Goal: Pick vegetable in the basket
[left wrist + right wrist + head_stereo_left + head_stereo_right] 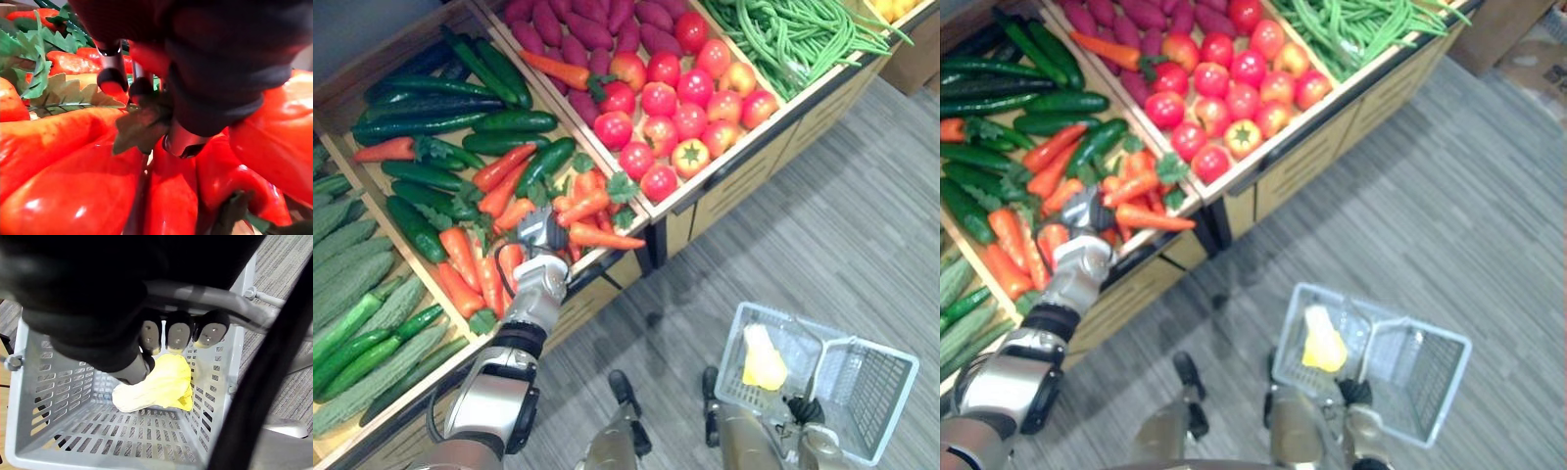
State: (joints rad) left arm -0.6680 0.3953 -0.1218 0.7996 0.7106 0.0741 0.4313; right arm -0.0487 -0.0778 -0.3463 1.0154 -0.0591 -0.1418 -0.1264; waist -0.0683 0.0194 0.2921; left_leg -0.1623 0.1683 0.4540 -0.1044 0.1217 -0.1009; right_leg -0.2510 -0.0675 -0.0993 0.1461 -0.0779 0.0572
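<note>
The carrots (590, 208) lie packed tight, so one could slip free or drag a neighbour out. They are bright orange with green tops, at middle left. The left hand (541, 235) digs among them; I cannot tell if it pinches one. The right hand (178, 335) curls round the handle (244, 316) of the grey basket (881, 392), lower right.

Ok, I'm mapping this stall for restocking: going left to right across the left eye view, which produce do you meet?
In order: bumpy green gourds → carrots → tomatoes → green beans.
</note>
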